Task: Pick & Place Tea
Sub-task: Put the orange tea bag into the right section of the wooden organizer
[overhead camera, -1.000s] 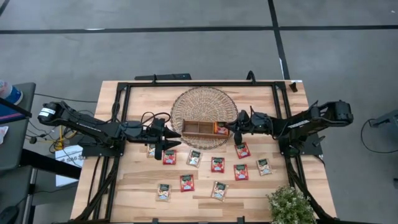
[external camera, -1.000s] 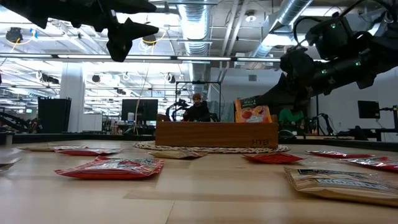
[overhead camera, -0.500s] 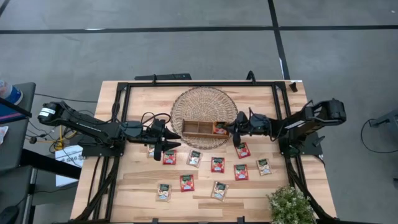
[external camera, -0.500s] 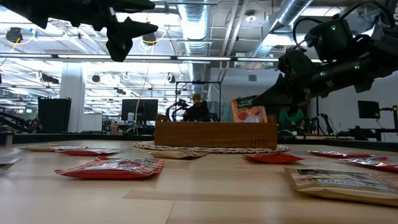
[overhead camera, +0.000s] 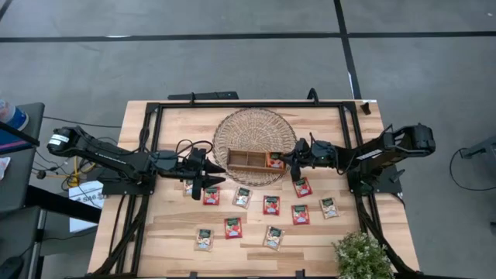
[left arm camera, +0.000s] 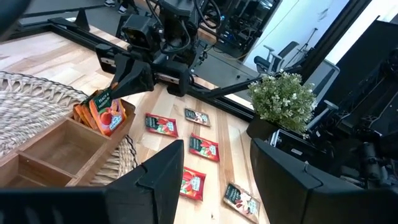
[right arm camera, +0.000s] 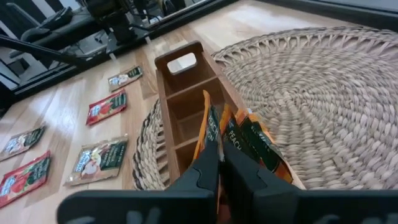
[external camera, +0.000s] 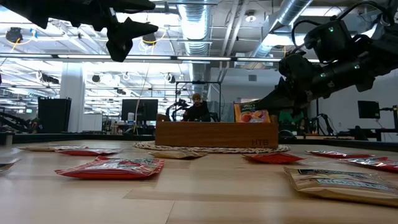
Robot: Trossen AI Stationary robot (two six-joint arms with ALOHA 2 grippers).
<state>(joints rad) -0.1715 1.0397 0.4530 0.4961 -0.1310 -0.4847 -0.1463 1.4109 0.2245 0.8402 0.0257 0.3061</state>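
High view: the right gripper (overhead camera: 288,160) sets an orange tea sachet (overhead camera: 275,160) in the brown wooden three-compartment tray (overhead camera: 246,159)'s end compartment on the round wicker basket (overhead camera: 254,124).

Right wrist view: its fingers (right arm camera: 200,175) are pinching that sachet.

Left wrist view: the left gripper (left arm camera: 214,171) hangs spread. Next, judging by this, comes release.

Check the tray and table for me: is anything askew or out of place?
Nothing looks damaged. The orange sachets stand on edge, leaning, in the wooden tray's end compartment, with the right gripper pinching one of them. The other two compartments hold no tea. Red and pale sachets lie flat, scattered on the table.
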